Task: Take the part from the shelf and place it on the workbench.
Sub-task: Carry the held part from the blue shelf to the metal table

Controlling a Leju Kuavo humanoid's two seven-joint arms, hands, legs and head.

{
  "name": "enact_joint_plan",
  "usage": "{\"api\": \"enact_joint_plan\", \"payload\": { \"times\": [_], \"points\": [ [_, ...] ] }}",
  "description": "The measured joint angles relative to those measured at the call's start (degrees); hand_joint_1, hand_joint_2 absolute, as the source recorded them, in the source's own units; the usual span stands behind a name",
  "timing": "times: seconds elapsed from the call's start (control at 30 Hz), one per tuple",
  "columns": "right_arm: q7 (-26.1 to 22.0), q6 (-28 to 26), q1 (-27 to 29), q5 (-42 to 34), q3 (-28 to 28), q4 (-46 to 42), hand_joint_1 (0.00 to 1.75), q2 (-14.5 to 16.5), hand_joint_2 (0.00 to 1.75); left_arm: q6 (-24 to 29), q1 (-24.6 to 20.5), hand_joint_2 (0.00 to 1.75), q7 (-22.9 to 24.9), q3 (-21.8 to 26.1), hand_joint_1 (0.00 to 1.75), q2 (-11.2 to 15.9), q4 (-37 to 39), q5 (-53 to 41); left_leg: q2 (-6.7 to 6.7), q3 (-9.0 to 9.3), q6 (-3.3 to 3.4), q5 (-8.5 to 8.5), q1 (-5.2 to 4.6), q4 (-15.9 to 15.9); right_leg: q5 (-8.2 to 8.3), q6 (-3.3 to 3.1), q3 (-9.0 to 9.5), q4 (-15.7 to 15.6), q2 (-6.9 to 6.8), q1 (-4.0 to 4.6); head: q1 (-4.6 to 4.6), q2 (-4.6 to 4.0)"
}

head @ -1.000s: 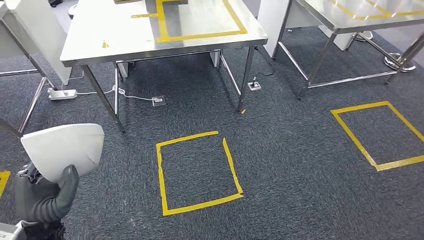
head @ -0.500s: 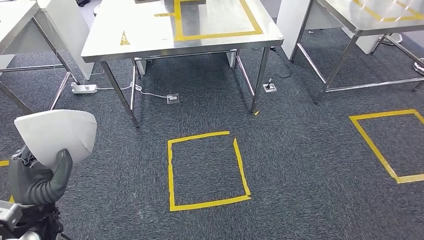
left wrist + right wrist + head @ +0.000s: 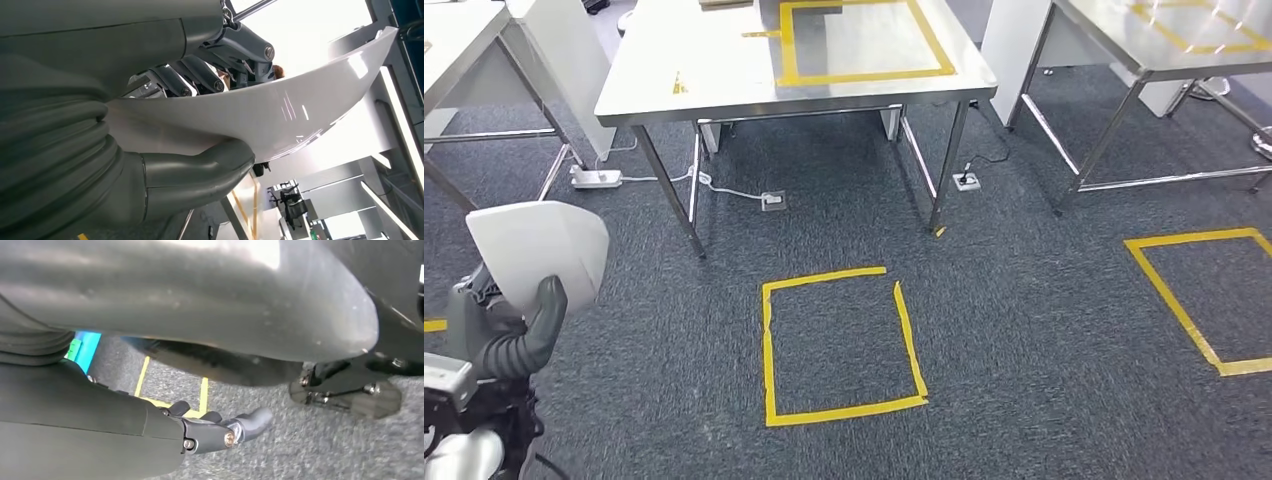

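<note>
Got my left hand [image 3: 509, 335] clamped on the white part [image 3: 539, 255], carrying it over, next I gotta reach the bench [image 3: 724, 75] and set it down.

- The part [image 3: 536, 252] is a white, glossy, curved shell, thin and smooth, held tilted off the floor at the robot's left side, well apart from the desk.
- The desk [image 3: 724, 75] is steel, with a yellow tape rectangle on top.
</note>
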Motion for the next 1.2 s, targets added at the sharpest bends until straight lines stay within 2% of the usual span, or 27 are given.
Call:
{"api": "enact_joint_plan", "payload": {
  "times": [0.07,0.1,0.13,0.2,0.23,0.3,0.33,0.4,0.43,0.5,0.57,0.63,0.67,0.7,0.77,0.8,0.83,0.87,0.9,0.93,0.97,1.0,1.03,1.07,1.13,1.17,1.2],
  "points": [
    [-0.5,0.2,0.1,0.2,0.0,0.0,0.00,0.0,0.00,0.5,0.8,1.75,-0.4,0.4,1.75,0.0,0.3,-0.3,0.05,0.32,-0.17,-0.38,0.13,0.1,-2.46,0.44,-4.53,6.7,-0.04,-0.34,0.09,0.00],
    [-0.7,0.3,0.3,0.3,0.0,0.0,0.00,0.0,0.00,0.7,1.4,1.75,-0.6,0.7,1.75,0.0,0.4,-0.4,0.04,0.56,-0.39,-0.67,0.26,0.1,-2.37,0.65,-5.90,8.0,-0.06,-0.52,0.09,0.00],
    [-0.8,0.4,0.4,0.4,0.0,0.0,0.00,0.0,0.00,0.9,1.9,1.75,-0.8,1.0,1.75,0.0,0.5,-0.5,-0.01,0.93,-0.67,-1.03,0.46,0.2,-1.21,0.91,-6.17,7.3,-0.08,-0.74,0.10,0.00],
    [-0.8,0.5,0.8,0.8,0.0,0.0,0.00,0.0,0.00,1.0,2.6,1.75,-1.1,1.7,1.75,-0.1,0.6,-0.5,-0.17,1.73,-1.54,-1.93,0.92,0.4,3.22,1.52,-3.72,0.3,-0.01,-1.34,0.13,0.00],
    [-0.9,0.6,0.9,0.9,0.0,0.0,0.00,0.0,0.00,1.0,2.8,1.75,-1.2,2.0,1.75,-0.1,0.6,-0.5,-0.29,2.10,-2.05,-2.53,1.05,0.7,4.47,1.55,-2.31,-3.3,0.02,-1.51,0.19,0.00],
    [-1.3,0.8,1.0,1.1,0.0,0.0,0.00,0.1,0.00,1.0,3.1,1.75,-1.4,2.6,1.75,-0.3,0.6,-0.6,-0.50,2.66,-3.12,-3.77,1.03,0.7,4.59,0.86,-0.62,-7.0,-0.03,-1.48,0.26,0.00],
    [-1.5,0.8,1.0,1.2,0.0,0.1,0.00,0.1,0.00,1.0,3.2,1.75,-1.5,2.9,1.75,-0.4,0.5,-0.8,-0.57,3.25,-3.62,-3.99,1.01,0.8,3.70,0.13,-0.33,-7.1,-0.19,-1.31,0.27,0.00],
    [-1.7,0.9,1.1,1.3,0.0,0.0,0.00,0.1,0.00,0.9,3.5,1.75,-1.6,3.3,1.75,-0.7,0.3,-1.1,-0.28,3.76,-4.35,-3.62,1.14,1.9,3.39,-1.15,1.23,-7.3,-0.33,-1.27,0.19,0.00],
    [-1.8,0.9,1.1,1.3,0.0,0.0,0.00,0.0,0.00,0.9,3.5,1.75,-1.6,3.4,1.75,-0.8,0.2,-1.2,0.35,2.99,-4.55,-2.87,1.16,4.1,3.11,-1.72,2.18,-7.4,-0.46,-1.25,0.05,0.00],
    [-1.9,0.8,1.1,1.3,0.0,0.0,0.00,0.0,0.00,0.9,3.6,1.75,-1.7,3.7,1.75,-1.0,0.0,-1.4,1.90,-1.43,-4.57,-2.60,0.94,10.9,1.85,-2.54,4.15,-7.6,-0.73,-1.07,-0.21,0.00],
    [-1.9,0.8,1.1,1.4,0.0,0.0,0.00,0.0,0.00,0.9,4.0,1.75,-1.7,4.0,1.75,-1.1,0.0,-1.5,2.59,-6.97,-4.38,-5.64,0.60,16.7,0.19,-2.93,6.16,-7.9,-0.92,-0.89,-0.34,0.00],
    [-2.0,0.8,1.3,1.5,0.0,0.0,0.00,0.0,0.00,1.0,4.5,1.75,-1.7,4.3,1.75,-1.2,0.0,-2.0,2.67,-10.27,-3.95,-9.42,0.33,16.8,-1.68,-2.99,8.70,-8.2,-0.96,-0.80,-0.37,0.00],
    [-2.0,0.9,1.3,1.6,0.0,0.0,0.00,0.0,0.00,1.1,4.6,1.75,-1.7,4.5,1.75,-1.2,0.0,-2.4,2.72,-10.96,-3.64,-9.61,0.17,14.9,-2.72,-2.94,10.14,-8.4,-0.96,-0.78,-0.39,0.00],
    [-2.0,0.9,1.4,1.7,0.0,0.0,0.00,0.0,0.00,1.3,4.8,1.75,-1.7,4.7,1.75,-1.2,0.0,-3.1,2.88,-11.26,-3.23,-7.49,-0.03,11.9,-3.82,-2.84,11.46,-8.6,-0.99,-0.78,-0.40,0.00],
    [-1.8,1.0,1.6,2.1,0.0,0.1,0.00,0.0,0.00,2.0,4.9,1.75,-1.7,4.9,1.75,-1.1,0.1,-5.3,3.57,-11.41,-2.40,1.75,-0.61,5.6,-6.09,-2.47,13.81,-8.9,-1.10,-0.61,-0.51,0.00],
    [-1.6,1.1,1.5,2.3,0.0,0.2,0.00,0.0,0.00,2.3,4.9,1.75,-1.7,5.0,1.75,-1.0,0.1,-6.7,3.78,-11.24,-2.10,5.33,-0.86,3.9,-7.10,-2.16,14.81,-9.5,-1.19,-0.52,-0.54,0.00],
    [-1.6,1.2,1.5,2.5,0.0,0.2,0.00,0.0,0.00,2.5,4.7,1.75,-1.7,5.0,1.75,-0.8,0.1,-8.0,3.79,-10.90,-1.84,7.01,-0.94,3.2,-7.47,-1.77,15.95,-9.8,-1.26,-0.35,-0.57,0.00],
    [-1.5,1.4,1.3,2.8,0.0,0.1,0.00,-0.1,0.00,2.6,4.1,1.75,-1.7,5.1,1.75,-0.4,0.1,-9.1,3.49,-10.08,-1.59,6.30,-0.89,3.4,-7.02,-1.36,16.58,-9.7,-1.29,-0.24,-0.54,0.00],
    [-1.6,1.6,1.1,3.0,0.0,0.1,0.00,-0.1,0.00,2.6,3.4,1.75,-1.7,5.2,1.75,0.0,0.1,-10.0,3.11,-9.13,-1.25,5.46,-0.76,3.2,-5.75,-1.04,16.39,-8.2,-1.34,-0.22,-0.42,0.00],
    [-1.6,1.7,0.9,3.2,0.0,0.0,0.00,-0.1,0.00,2.5,2.4,1.75,-1.8,5.3,1.75,0.6,0.3,-10.7,2.83,-7.94,-0.87,4.64,-0.60,2.7,-3.91,-0.78,15.09,-5.0,-1.26,-0.17,-0.34,-0.01],
    [-1.6,1.8,0.7,3.4,0.1,0.0,0.00,-0.1,0.00,2.4,1.2,1.75,-1.8,5.4,1.75,1.2,0.7,-11.2,2.61,-6.58,-0.55,3.79,-0.55,2.3,-2.59,-0.67,12.59,-0.9,-1.14,-0.20,-0.24,-0.01],
    [-1.6,1.9,0.6,3.5,0.1,0.0,0.00,-0.2,0.00,2.2,0.0,1.75,-1.7,5.5,1.75,1.8,1.3,-11.6,2.46,-5.16,-0.30,2.85,-0.49,1.8,-2.38,-0.62,9.51,3.1,-1.00,-0.21,-0.17,-0.01],
    [-1.7,1.9,0.5,3.7,0.1,0.0,0.00,-0.2,0.00,2.0,-1.4,1.75,-1.7,5.6,1.75,2.5,2.2,-11.8,2.34,-3.65,-0.10,1.84,-0.52,1.4,-3.68,-0.62,6.36,6.1,-0.89,-0.15,-0.15,-0.01],
    [-1.7,2.0,0.5,3.8,0.1,0.0,0.00,-0.2,0.00,1.8,-3.0,1.75,-1.5,5.6,1.75,3.3,3.3,-12.0,2.13,-2.06,0.02,0.78,-0.55,1.0,-6.25,-0.66,3.44,7.8,-0.82,-0.10,-0.13,0.00],
    [-1.8,2.1,0.8,3.9,0.1,0.0,0.00,-0.2,0.00,1.3,-6.4,1.75,-1.3,5.6,1.75,5.2,6.1,-12.1,1.56,1.41,0.04,-1.43,-0.66,0.4,-11.38,-0.91,-1.22,7.5,-0.70,0.02,-0.06,0.00],
    [-1.8,2.2,1.0,3.9,0.1,0.0,0.00,-0.2,0.00,1.0,-8.3,1.75,-1.1,5.6,1.75,6.1,7.6,-12.1,1.28,3.22,0.01,-2.62,-0.74,0.1,-11.91,-1.16,-2.95,5.8,-0.64,0.12,-0.02,0.00],
    [-1.9,2.2,1.3,3.9,0.1,0.0,0.00,-0.2,0.00,0.7,-10.0,1.75,-1.1,5.6,1.75,6.9,9.2,-12.1,1.08,4.83,-0.03,-3.84,-0.85,0.0,-9.75,-1.52,-4.35,3.2,-0.56,0.25,0.03,0.00]
  ]
}}
